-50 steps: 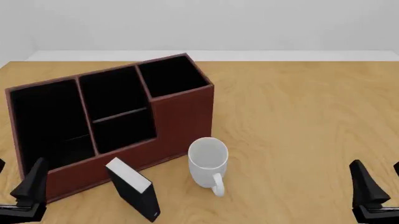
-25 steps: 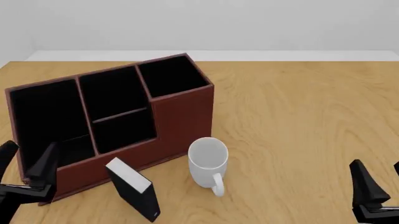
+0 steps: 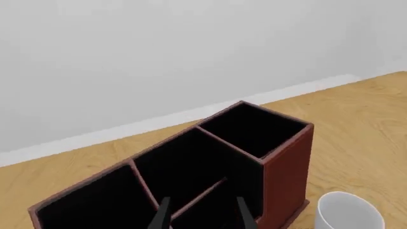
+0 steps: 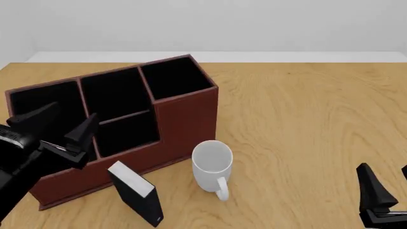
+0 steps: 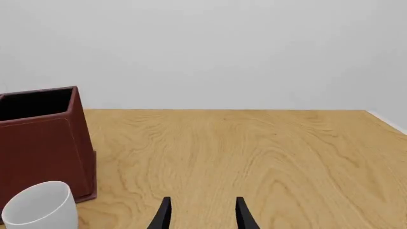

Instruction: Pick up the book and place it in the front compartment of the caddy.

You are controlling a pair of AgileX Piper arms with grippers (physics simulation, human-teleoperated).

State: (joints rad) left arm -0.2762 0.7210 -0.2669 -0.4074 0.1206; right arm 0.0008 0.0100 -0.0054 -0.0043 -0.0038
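The left claw (image 4: 60, 125) hangs over the caddy (image 4: 188, 114), above the low wall on the arms' side and the big end cell, its two black fingers spread apart and nothing between them. The left wrist view confirms it: both fingertips (image 3: 164, 214) show with a clear gap, looking down into the black-lined cells. The book (image 4: 137, 193) stands upright on the worktop (image 4: 305, 119), just in front of the caddy's low wall, black cover facing the arms' left and white page edges on top, tilted a little. It sits apart from the claw, nearer the camera and slightly to the right of it. The front compartment (image 4: 127, 132) lies in the middle column, on the near side of the thin cross divider, and holds nothing visible. A white mug (image 4: 212, 167) stands just right of the book, close to the caddy's tall wall, handle pointing toward the arms. Over on the right, the right claw (image 4: 388, 195) sits low at the near edge of the worktop, well away from everything; the right wrist view shows its fingers parted and holding nothing.
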